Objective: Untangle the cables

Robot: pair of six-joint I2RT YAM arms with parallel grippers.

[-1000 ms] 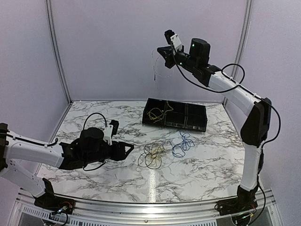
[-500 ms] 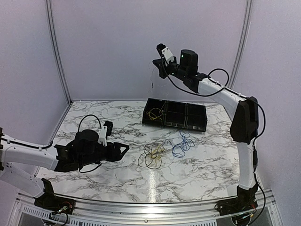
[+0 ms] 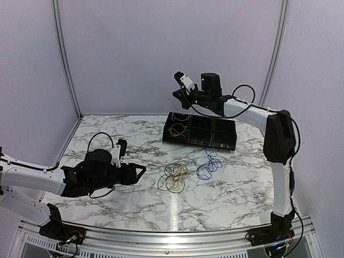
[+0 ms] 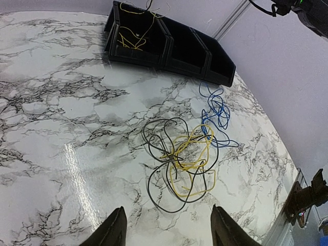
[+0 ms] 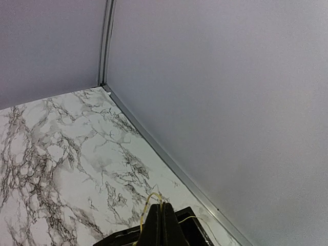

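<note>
**A:** What is your right pincer doing?

**B:** My right pincer (image 3: 176, 97) is up in the air over the left end of the black tray (image 3: 215, 144). Its fingers (image 5: 155, 231) are pressed together. A loop of thin yellow wire (image 5: 149, 201) comes out right at their tips, so I am clamped on that wire.

**A:** Where does the rest of the wire go?

**B:** Loose yellow strands lie in the tray's leftmost compartment, below the pincer. In the overhead view the stretch between pincer and tray is too thin for me to follow.

**A:** And the left one?

**B:** My left pincer (image 4: 169, 230) hangs low over the marble bench (image 4: 46, 102) with its two fingers well apart. Nothing sits between them and they touch nothing.

**A:** And the other cables?

**B:** They lie on the bench just ahead of my left pincer. A black cable (image 4: 150, 188) and a yellow cable (image 4: 190, 149) are looped through each other in one tangle. The blue cable (image 4: 218, 110) lies beyond them, between the tangle and the tray. Its near strands reach the edge of the tangle, but I cannot tell whether they cross it or only touch it.
</note>
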